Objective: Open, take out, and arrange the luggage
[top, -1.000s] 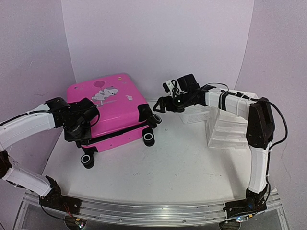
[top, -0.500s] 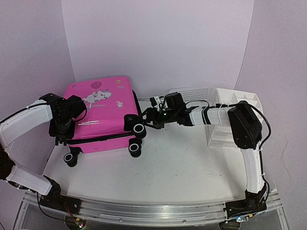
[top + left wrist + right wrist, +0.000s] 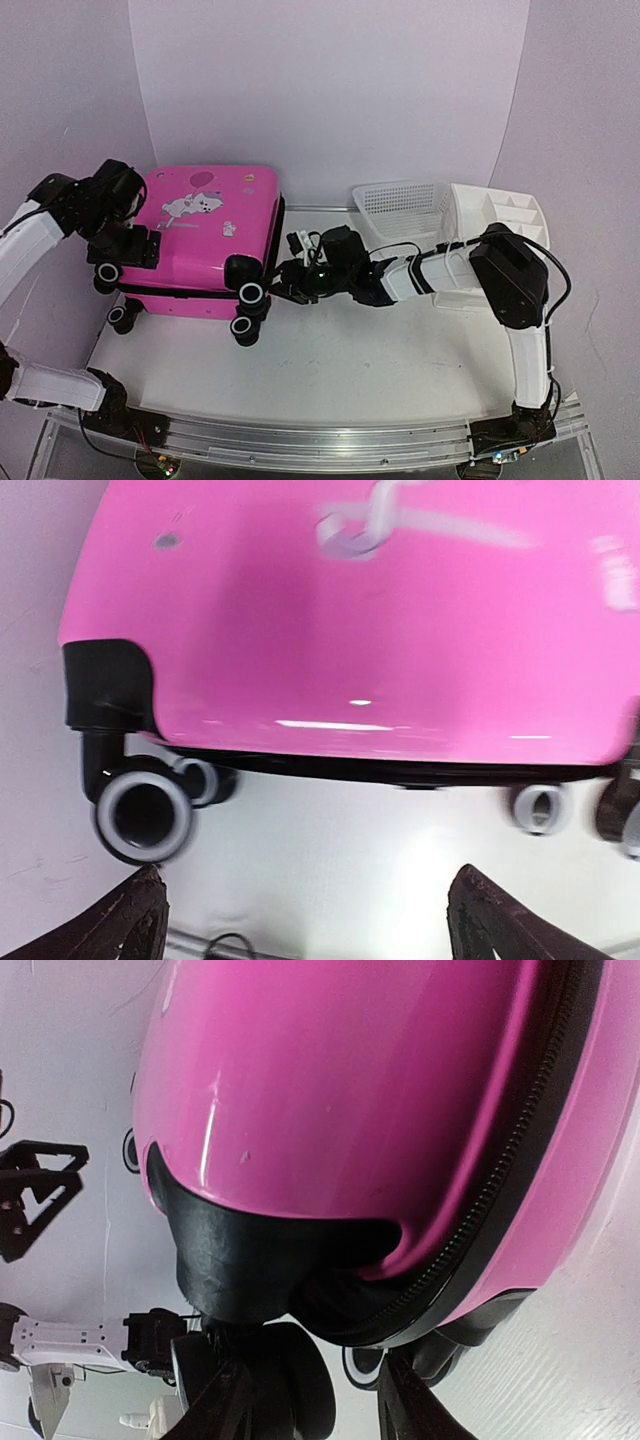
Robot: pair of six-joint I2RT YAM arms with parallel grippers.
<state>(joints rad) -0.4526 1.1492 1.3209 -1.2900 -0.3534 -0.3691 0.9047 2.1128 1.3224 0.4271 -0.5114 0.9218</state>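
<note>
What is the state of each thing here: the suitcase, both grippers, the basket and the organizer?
luggage, zipped shut, lying flat, printed shell up.
left gripper, open, holding nothing.
right gripper, fingertips up against a wheel of the luggage; grip unclear.
basket, upright.
drawer organizer, upright, beside the basket.

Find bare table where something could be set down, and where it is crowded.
Widest free patch: near table, bordered by the arm bases, luggage and outstretched right arm. A narrower gap at the back, between luggage and basket. Crowded: the right rear with basket and organizer, and the luggage wheels by the right pincer.
</note>
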